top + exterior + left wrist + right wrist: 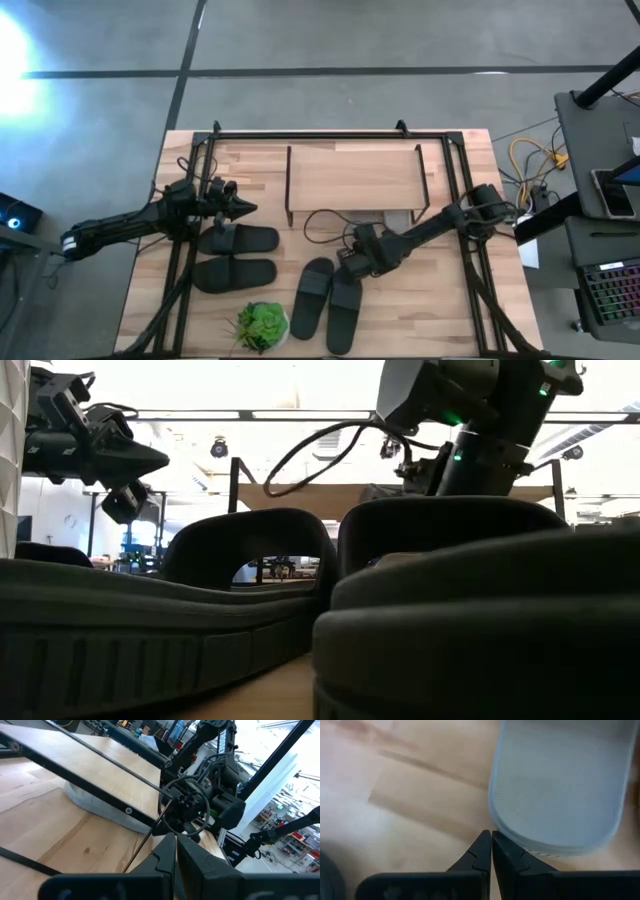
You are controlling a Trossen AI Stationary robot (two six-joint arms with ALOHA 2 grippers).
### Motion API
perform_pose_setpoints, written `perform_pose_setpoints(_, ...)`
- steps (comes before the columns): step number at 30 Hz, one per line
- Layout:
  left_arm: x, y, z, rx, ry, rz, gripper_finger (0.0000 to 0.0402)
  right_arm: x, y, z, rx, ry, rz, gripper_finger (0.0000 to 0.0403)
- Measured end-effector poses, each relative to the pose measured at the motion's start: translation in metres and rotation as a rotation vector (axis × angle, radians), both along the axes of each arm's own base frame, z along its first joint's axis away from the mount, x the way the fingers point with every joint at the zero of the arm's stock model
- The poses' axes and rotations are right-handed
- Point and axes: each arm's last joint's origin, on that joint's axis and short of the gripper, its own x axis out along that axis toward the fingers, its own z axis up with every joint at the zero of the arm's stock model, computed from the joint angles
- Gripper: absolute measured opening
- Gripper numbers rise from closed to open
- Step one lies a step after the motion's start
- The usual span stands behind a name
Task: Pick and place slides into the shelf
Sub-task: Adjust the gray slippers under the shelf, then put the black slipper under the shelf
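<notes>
The right gripper [352, 262], fingers pressed together and empty, hovers nearest the charcoal slides [328, 303], which lie lengthwise just below it; the left gripper [240, 208], likewise closed, waits above the black slides [237, 256].

shelf [352, 176], slides [238, 256] in front

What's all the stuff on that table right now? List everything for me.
shelf: one, light wood top on thin black legs, far middle of the table.
light grey slides: at least one showing, light grey, under the shelf at its right end.
black slides: one pair, black, left of centre, lying sideways.
charcoal slides: one pair, dark, near edge at centre.
plant: one, green, near edge beside the dark pair.
table: one, light wood with a black frame.
left hand: shut, empty, above the black pair.
right hand: shut, empty, between the shelf and the charcoal pair.
</notes>
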Motion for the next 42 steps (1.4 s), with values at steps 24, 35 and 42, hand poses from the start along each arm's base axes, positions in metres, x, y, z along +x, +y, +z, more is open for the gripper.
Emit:
perform_pose_setpoints(24,0.0,0.0,0.0,-0.001,0.001,0.0,0.0002,-0.018,0.042,0.058,0.222,-0.049,0.302,0.0008)
perform_pose_setpoints(35,0.0,0.0,0.0,-0.001,0.002,0.0,0.0002,-0.039,0.082,0.073,0.374,-0.168,0.244,0.0008)
perform_pose_setpoints(42,0.0,0.0,0.0,-0.001,0.003,0.0,0.0002,-0.059,0.112,0.072,0.315,-0.231,0.252,0.0008)
